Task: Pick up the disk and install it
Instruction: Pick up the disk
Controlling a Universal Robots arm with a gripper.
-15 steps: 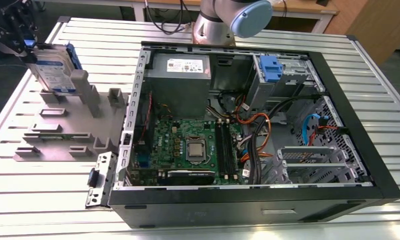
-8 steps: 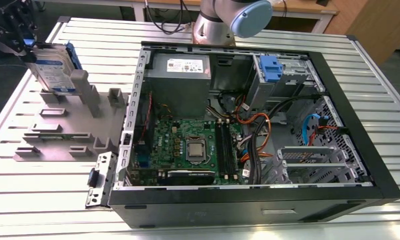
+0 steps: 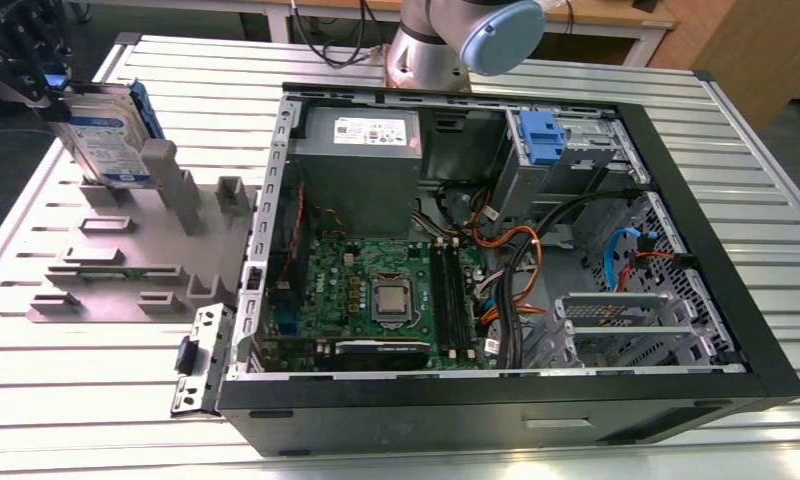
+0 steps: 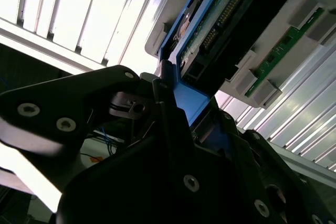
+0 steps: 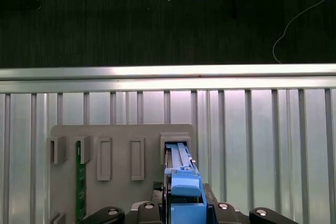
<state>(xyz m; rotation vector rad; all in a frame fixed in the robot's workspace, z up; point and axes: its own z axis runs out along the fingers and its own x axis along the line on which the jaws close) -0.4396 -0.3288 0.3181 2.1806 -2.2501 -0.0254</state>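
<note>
Clamped shut, the claw (image 4: 176, 106) grips the disk (image 4: 220, 17) by the blue plastic frame at its upper end. In the second wrist view that frame is squeezed between the black fingers (image 4: 170, 135), and in the first wrist view the same blue edge runs straight out from the claw toward the grey holder (image 5: 121, 140). Directly beneath the claw the disk hangs upright with a slight lean, its label facing out in the exterior view. Its lower end is at, or just inside, one slot of the holder, and I cannot tell whether it is clear of that slot. As I judge it, the grasp is made and the pick-up is at most barely under way, while all of the installing is left to do. The open computer case (image 3: 480, 415) lies well apart from the claw, toward the exterior view's right, and its drive bay holds a blue bracket (image 3: 540, 135), near the grey power-supply box (image 3: 360, 130). By count there is one claw, one disk and one holder with several slots. One green circuit board (image 5: 80, 179) stands in a slot a few places along from the claw. There is also one case, one blue bracket and one grey box, all on one slatted metal table (image 3: 107, 410).
</note>
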